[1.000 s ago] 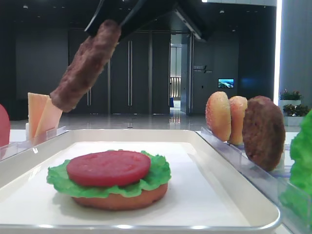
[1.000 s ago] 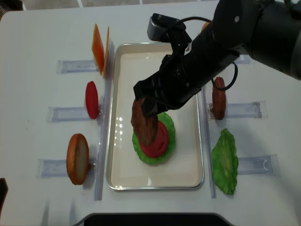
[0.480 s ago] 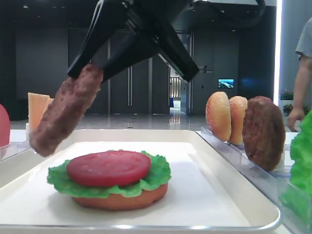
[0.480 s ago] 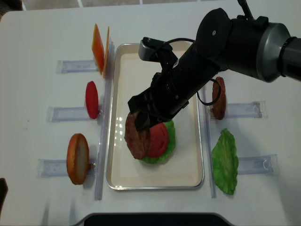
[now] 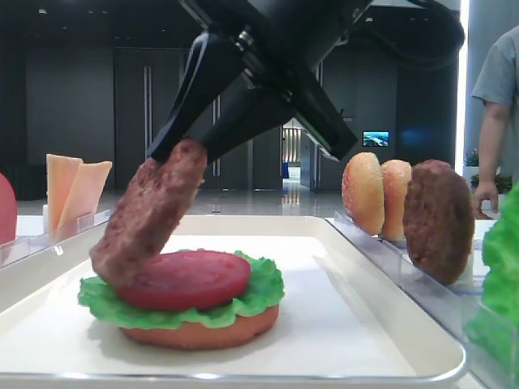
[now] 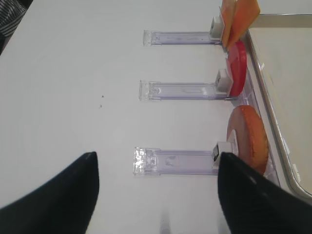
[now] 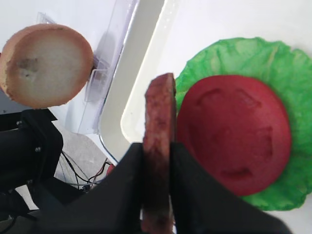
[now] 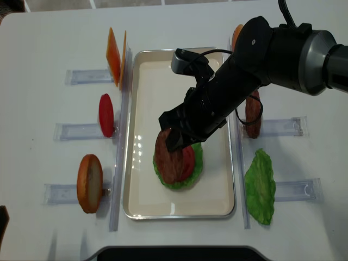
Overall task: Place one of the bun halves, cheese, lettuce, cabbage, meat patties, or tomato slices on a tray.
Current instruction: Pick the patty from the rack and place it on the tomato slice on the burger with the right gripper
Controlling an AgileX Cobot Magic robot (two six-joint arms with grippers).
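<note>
We see the right gripper (image 8: pixel 175 138) clamped on the upper edge of a meat patty (image 5: pixel 150 212), its jaws narrow and pressed against the two flat faces, as the right wrist view shows edge-on (image 7: pixel 158 146). We judge that holding the disc by its rim lets it hang tilted, so that its lower edge meets the stack first and the rest can be laid down flat. That lower edge sits at, or just above, the left side of the tomato slice (image 5: pixel 185 278), which lies on the lettuce (image 5: pixel 263 285) and a bun half (image 5: pixel 203 332) near the middle of the white tray (image 5: pixel 357 324); we cannot tell whether patty and tomato touch. The spare parts stand on edge in clear holders (image 6: pixel 183 90) beside the tray, presumably so that a gripper can pinch each one by its rim: cheese slices (image 8: pixel 116 54), a tomato slice (image 8: pixel 106 115) and a bun half (image 8: pixel 89 183) on the left, a second patty (image 8: pixel 253 113) and a lettuce leaf (image 8: pixel 260 186) on the right. The left gripper (image 6: pixel 156 195) waits over bare table at the near left, its fingers (image 6: pixel 246 197) spread wide and holding nothing, well apart from the tray. We judge the patty not yet placed.
</note>
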